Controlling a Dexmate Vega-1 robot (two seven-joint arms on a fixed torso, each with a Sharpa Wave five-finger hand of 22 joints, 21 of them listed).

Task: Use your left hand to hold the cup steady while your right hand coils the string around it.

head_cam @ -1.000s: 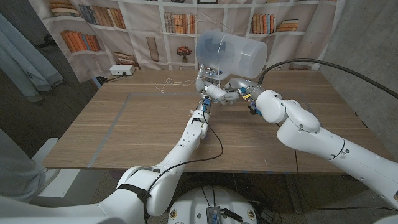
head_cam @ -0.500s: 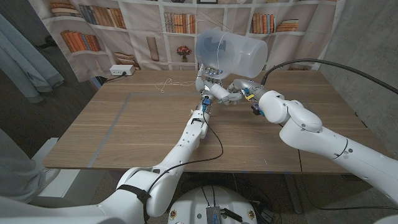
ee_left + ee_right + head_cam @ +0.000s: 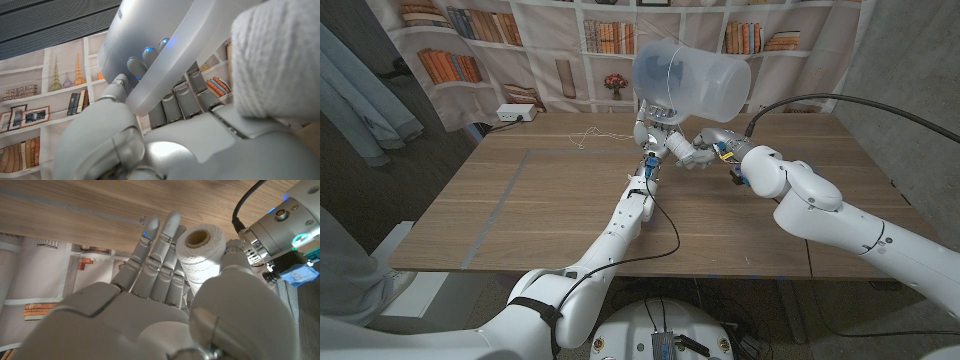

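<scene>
My left hand (image 3: 656,128) holds a big translucent plastic cup (image 3: 691,81) up above the far middle of the table, tipped on its side. The cup's pale wall (image 3: 150,45) runs over my left hand's fingers (image 3: 181,100) in the left wrist view. Just right of the left hand and below the cup, my right hand (image 3: 706,150) grips a spool of white string (image 3: 200,255). That spool (image 3: 275,55) is also close in the left wrist view. A thin strand of string (image 3: 667,95) runs down the cup's side. The right hand's fingers (image 3: 156,260) reach past the spool.
Loose string (image 3: 588,135) lies on the wooden table (image 3: 520,210) near its far edge. A white power strip (image 3: 515,114) sits at the far left corner. A bookshelf backdrop (image 3: 600,40) stands behind. My left wrist (image 3: 292,240), with a black cable, is close beside the right hand.
The cup has risen a little and tilted further. My right hand with the spool has shifted slightly to the right, staying under the cup.
</scene>
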